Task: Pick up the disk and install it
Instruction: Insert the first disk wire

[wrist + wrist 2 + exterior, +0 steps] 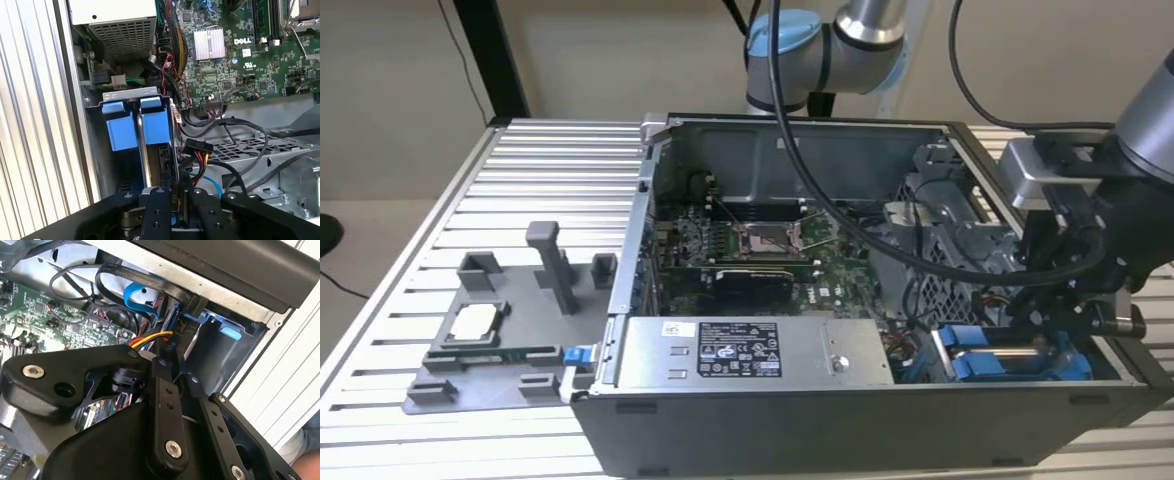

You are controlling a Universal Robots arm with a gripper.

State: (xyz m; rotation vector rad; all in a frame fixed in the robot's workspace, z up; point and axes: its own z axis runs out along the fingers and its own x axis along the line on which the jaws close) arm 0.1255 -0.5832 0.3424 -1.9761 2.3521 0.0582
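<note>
1. Black gripper (176, 202) low in the grey metal drive bay (97, 150) — fingers (157, 212) pressed close, apparently pinching a black power connector (174, 150).
2. Held beside blue plastic carriers (122, 131).

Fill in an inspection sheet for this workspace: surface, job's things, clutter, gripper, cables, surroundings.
Surface: slatted metal table carrying an open computer case.
Job's things: a black power connector is held at the drive bay, beside two blue carriers.
Clutter: grey fixture tray holding a small square chip.
Gripper: the gripper is inside the case, shut on the connector.
Cables: black cables hang from the arm into the case; a blue cable lies near the bay.
Surroundings: plain wall.
</note>
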